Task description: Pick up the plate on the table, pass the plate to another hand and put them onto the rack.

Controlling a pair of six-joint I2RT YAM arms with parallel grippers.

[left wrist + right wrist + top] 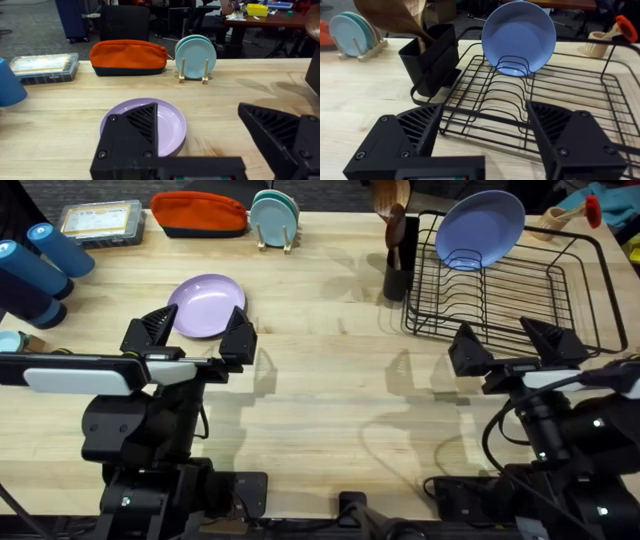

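Note:
The lavender plate point(206, 305) lies flat on the wooden table point(330, 390), left of centre; in the left wrist view the plate point(167, 122) sits just beyond my fingers. My left gripper point(195, 338) hovers open right in front of it, not touching. My right gripper point(518, 345) is open near the front edge of the black wire rack point(500, 290), holding nothing. The rack point(570, 95) carries a periwinkle-blue plate point(480, 228) standing upright in its slots, also seen as the blue plate point(519, 37).
A black utensil holder point(397, 278) with wooden spoons stands at the rack's left side. At the back are an orange pouch point(198, 213), teal plates on a small wooden stand point(275, 222) and a clear case point(100, 222). Blue cylinders point(40, 265) stand far left.

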